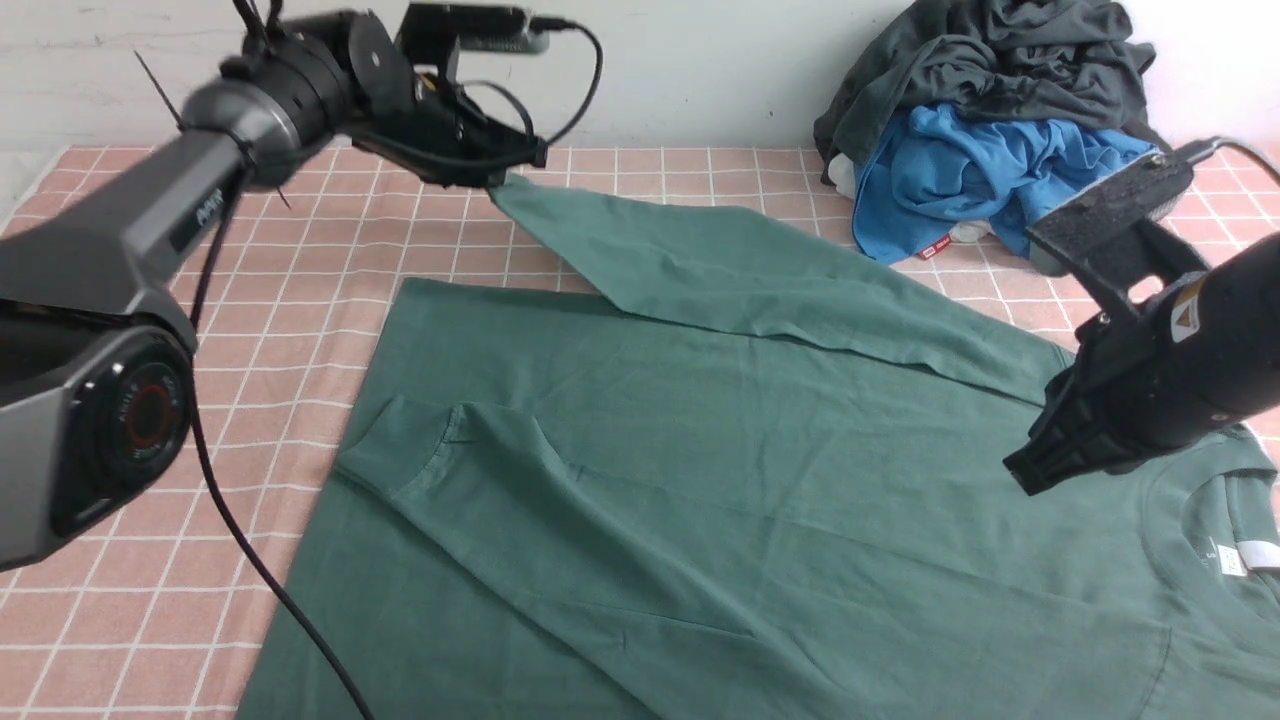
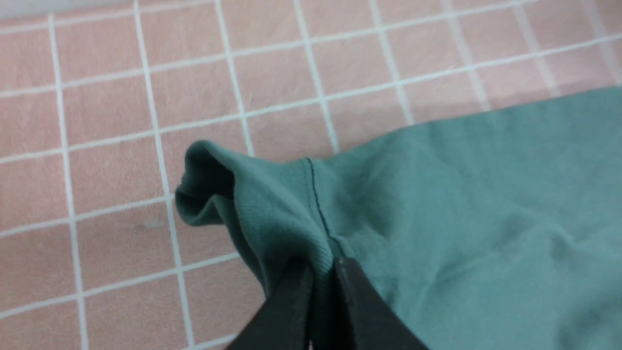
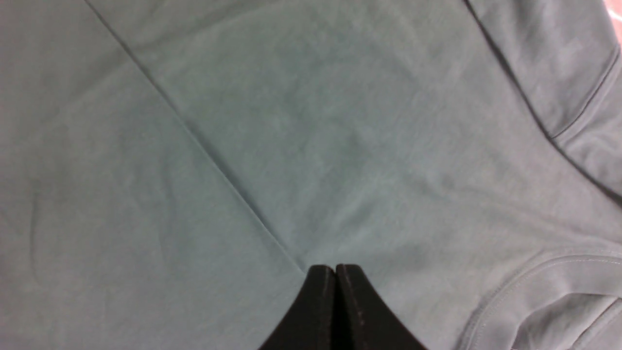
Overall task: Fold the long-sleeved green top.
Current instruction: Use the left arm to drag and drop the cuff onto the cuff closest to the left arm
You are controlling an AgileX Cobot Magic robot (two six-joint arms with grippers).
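The green long-sleeved top [image 1: 720, 470] lies spread on the table, its collar and white neck tag [image 1: 1255, 555] at the right. One sleeve is folded across the body, its cuff [image 1: 410, 445] at the left. My left gripper [image 1: 505, 172] is shut on the ribbed cuff [image 2: 272, 214] of the far sleeve and holds it stretched toward the back left, above the cloth. My right gripper [image 1: 1030, 465] is shut and empty well above the top's chest near the shoulder; in the right wrist view [image 3: 335, 270] its tips hover over plain green fabric [image 3: 311, 146].
A pink checked tablecloth [image 1: 300, 260] covers the table. A pile with a dark charcoal-grey garment [image 1: 1000, 60] over a bright blue garment [image 1: 980, 160] sits at the back right against the white wall. The left arm's cable [image 1: 260, 570] hangs over the top's left edge.
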